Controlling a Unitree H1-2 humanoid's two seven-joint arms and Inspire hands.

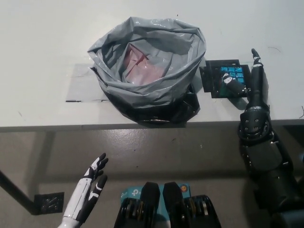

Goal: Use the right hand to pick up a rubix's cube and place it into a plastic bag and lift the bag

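Here, seen from steeply above, a pale white surface fills the upper half of the view, with its front edge running straight across the middle. Below that edge lies a grey, glossy floor in shadow, and a small dark square plate sits on the floor at lower left. Near the middle of the surface stands a crumpled grey plastic bag, its mouth wide open and its rim rolled outward; something pale pink shows inside, too blurred to identify. The bag's lower part is darker and sits close to the surface's front edge. A faint rectangular patch, slightly greyer than the rest, lies flat on the surface just left of the bag and passes under it. Just right of the bag rests the rubix's cube, dark-framed with teal squares on its upper face. The black right robot hand reaches up from the lower right, its digits spread, one lying across the cube's lower-left part and another pointing straight up beside it; nothing is gripped. The white left robot hand rests low at the lower left, over the floor, spread and holding nothing.
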